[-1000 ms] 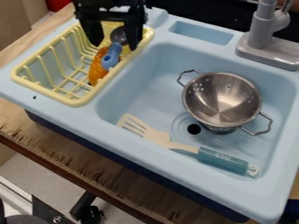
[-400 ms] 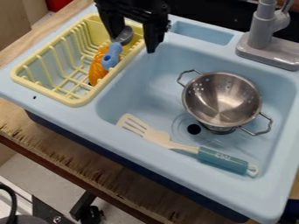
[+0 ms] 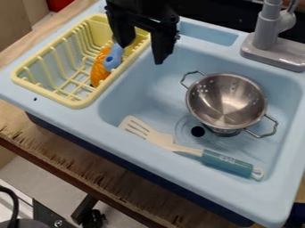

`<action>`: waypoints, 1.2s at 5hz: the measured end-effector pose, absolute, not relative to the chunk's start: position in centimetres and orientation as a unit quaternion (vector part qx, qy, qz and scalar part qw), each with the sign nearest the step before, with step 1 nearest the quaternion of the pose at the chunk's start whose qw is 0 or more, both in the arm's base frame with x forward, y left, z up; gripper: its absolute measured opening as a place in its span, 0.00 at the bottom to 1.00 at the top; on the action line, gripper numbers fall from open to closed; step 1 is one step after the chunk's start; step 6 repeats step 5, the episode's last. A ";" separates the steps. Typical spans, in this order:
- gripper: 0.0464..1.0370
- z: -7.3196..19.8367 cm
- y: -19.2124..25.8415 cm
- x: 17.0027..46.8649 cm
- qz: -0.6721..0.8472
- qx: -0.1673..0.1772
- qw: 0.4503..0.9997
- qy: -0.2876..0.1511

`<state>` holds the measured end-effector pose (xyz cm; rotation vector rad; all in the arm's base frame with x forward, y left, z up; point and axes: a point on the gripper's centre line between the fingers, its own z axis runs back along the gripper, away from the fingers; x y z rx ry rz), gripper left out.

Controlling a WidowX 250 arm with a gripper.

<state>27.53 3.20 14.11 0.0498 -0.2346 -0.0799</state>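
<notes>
Hanging over the yellow slatted plastic rack (image 3: 74, 103), the black two-finger claw (image 3: 142, 53) is staying wide open, empty, with the blue-handled utensil (image 3: 113, 59) lying ungrasped against an orange ridged object (image 3: 100, 71) inside, the rack's rim separating both from the steel colander (image 3: 229, 100) and teal-handled spatula (image 3: 226, 164).

The colander (image 3: 227, 101) is showing smooth, shiny metal, while the sink (image 3: 134, 127) and the dish rack (image 3: 78, 103) are looking like smooth plastic with a soft sheen. Below them, the tabletop (image 3: 89, 160) is showing rough wood along its splintered edge, and the spatula's handle (image 3: 227, 164) is appearing smooth, perhaps plastic.
</notes>
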 end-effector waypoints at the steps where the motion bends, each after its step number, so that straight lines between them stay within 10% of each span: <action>1: 0.96 14.6 4.3 26.0 -0.054 0.010 0.992 -0.117; 6: 0.96 15.1 0.8 33.0 -0.004 0.024 0.984 -0.177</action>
